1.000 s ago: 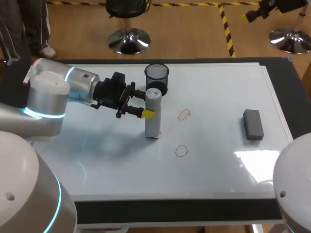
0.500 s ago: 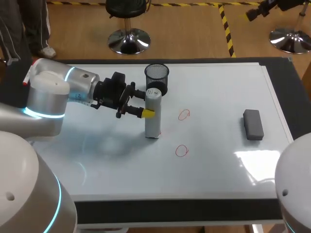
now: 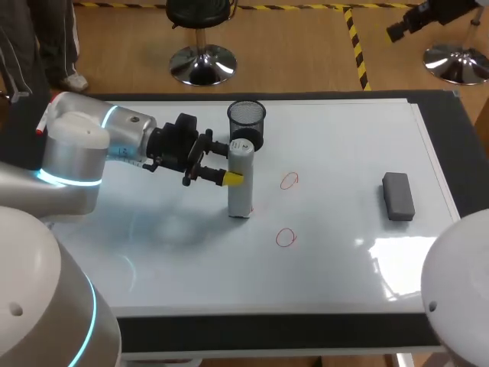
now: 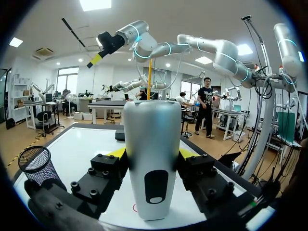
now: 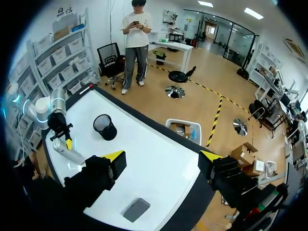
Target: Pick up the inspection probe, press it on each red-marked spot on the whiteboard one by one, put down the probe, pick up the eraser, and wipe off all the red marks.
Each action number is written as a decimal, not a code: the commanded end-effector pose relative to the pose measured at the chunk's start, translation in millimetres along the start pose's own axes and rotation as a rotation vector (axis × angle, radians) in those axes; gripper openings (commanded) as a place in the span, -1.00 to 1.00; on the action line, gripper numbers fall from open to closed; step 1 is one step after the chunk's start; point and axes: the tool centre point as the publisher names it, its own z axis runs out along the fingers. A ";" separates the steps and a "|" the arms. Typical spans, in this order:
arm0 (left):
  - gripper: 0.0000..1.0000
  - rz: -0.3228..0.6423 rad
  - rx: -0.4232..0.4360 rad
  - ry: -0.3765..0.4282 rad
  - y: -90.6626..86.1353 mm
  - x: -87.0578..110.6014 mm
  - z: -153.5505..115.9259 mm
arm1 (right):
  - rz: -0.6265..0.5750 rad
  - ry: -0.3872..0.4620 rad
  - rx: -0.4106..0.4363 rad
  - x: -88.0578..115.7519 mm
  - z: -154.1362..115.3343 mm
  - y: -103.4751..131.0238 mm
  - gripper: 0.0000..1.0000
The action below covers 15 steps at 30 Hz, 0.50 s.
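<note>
The left end effector [image 3: 238, 174] is clenched on the inspection probe [image 3: 241, 195], a yellow tip on either side around its middle. The right end effector [image 5: 162, 159] hangs spread and empty high above the table. The probe stands upright with its base on the whiteboard [image 3: 344, 145]. It looks like a rigid, smooth, fairly light cylinder and is probably slippery, so a firm grip at mid-body seems sound. The eraser [image 3: 398, 196] lies well apart from the left end effector. Two red marks [image 3: 289, 181] sit near the probe.
</note>
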 end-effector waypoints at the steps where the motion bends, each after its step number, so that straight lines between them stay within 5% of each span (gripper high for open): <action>1: -1.00 -0.001 0.000 0.003 9.7 -0.7 2.0 | 0.027 -0.049 0.084 7.1 -10.9 -0.6 1.00; 15: -1.00 -0.001 0.000 0.003 9.7 -0.7 2.0 | 0.118 -0.107 0.199 9.7 -42.0 -36.9 1.00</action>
